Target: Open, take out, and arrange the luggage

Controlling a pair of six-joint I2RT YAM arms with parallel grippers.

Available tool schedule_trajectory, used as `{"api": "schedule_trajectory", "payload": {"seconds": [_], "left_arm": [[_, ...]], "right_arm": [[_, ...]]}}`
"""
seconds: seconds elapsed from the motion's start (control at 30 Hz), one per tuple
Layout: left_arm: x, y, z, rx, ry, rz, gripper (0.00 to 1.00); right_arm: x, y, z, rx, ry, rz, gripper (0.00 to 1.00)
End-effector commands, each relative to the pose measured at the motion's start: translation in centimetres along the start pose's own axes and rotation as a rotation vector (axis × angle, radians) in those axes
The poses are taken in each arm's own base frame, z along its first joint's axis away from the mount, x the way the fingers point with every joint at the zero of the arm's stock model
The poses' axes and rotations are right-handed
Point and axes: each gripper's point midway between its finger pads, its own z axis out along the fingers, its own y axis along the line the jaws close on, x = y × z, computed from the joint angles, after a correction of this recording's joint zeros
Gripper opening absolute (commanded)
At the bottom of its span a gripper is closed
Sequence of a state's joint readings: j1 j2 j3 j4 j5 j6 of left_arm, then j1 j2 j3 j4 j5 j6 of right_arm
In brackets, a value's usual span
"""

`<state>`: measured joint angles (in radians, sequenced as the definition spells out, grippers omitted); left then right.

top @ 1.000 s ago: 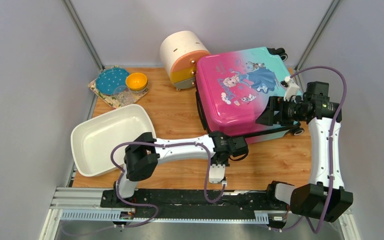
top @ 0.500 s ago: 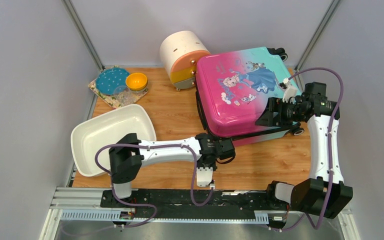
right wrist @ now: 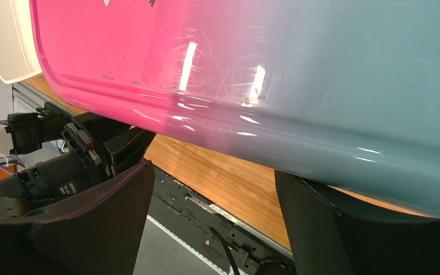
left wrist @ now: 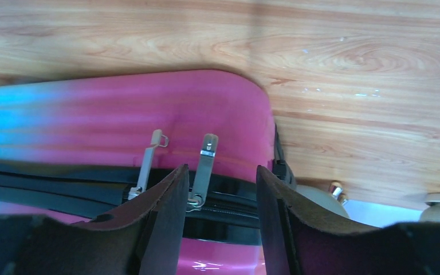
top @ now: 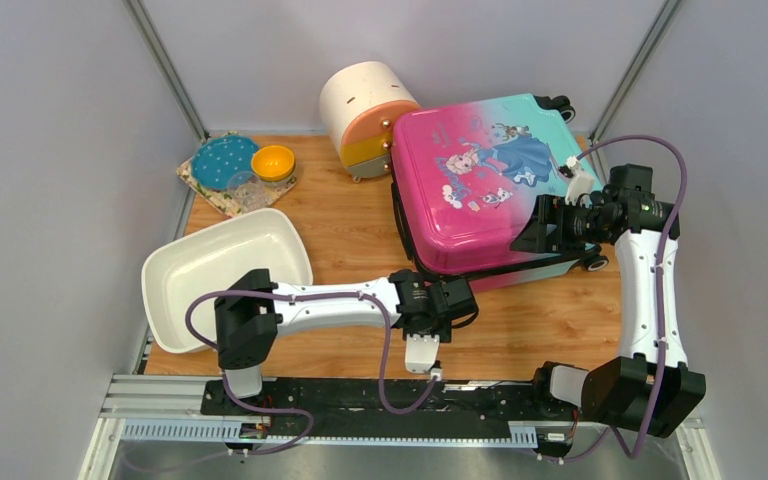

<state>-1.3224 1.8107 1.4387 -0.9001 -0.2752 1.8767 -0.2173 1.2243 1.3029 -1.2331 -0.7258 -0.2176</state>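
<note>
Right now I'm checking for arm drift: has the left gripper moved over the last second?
Yes. In the top view the left gripper shifted leftward, away from the near corner of the pink-to-teal hard-shell suitcase.

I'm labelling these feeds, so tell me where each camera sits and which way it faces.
Top external: above and behind the bases, looking down at the table; left arm, right arm, left gripper, right gripper show.
Left wrist: on the left arm, facing zipper pulls on the luggage; own open fingers frame them.
Right wrist: on the right arm, looking along the luggage's side toward the left arm; own open fingers show.
Shared: both wrist views see the luggage and wooden table.
</note>
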Motion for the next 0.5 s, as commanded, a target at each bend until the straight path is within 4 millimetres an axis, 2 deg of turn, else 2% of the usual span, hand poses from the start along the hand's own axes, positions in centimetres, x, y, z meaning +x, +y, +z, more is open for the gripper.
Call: {"api": "schedule_trajectory", "payload": {"seconds": [0.0, 0.17, 0.37, 0.4, 0.47], "left_arm": [[0.3, 2.3, 0.0, -0.061, 0.017, 0.051, 0.55], [0.9, 3.1, 0.5, -0.071, 0.021, 0.042, 0.54], [1.4, 2.8, 1.9, -0.040, 0.002, 0.022, 0.49], [1.5, 2.6, 2.1, -0.033, 0.001, 0.021, 0.47], [1.4, 2.0, 2.3, -0.011, -0.010, 0.018, 0.36]], "right_arm": [[-4.5, -0.5, 0.4, -0.015, -0.150, -0.186, 0.84], [-4.5, -0.5, 0.5, -0.023, -0.147, -0.184, 0.84], [-4.5, -0.6, 0.5, -0.017, -0.149, -0.185, 0.84], [-4.5, -0.6, 0.5, -0.016, -0.147, -0.184, 0.84], [-4.5, -0.7, 0.5, -0.015, -0.148, -0.185, 0.84]]}}
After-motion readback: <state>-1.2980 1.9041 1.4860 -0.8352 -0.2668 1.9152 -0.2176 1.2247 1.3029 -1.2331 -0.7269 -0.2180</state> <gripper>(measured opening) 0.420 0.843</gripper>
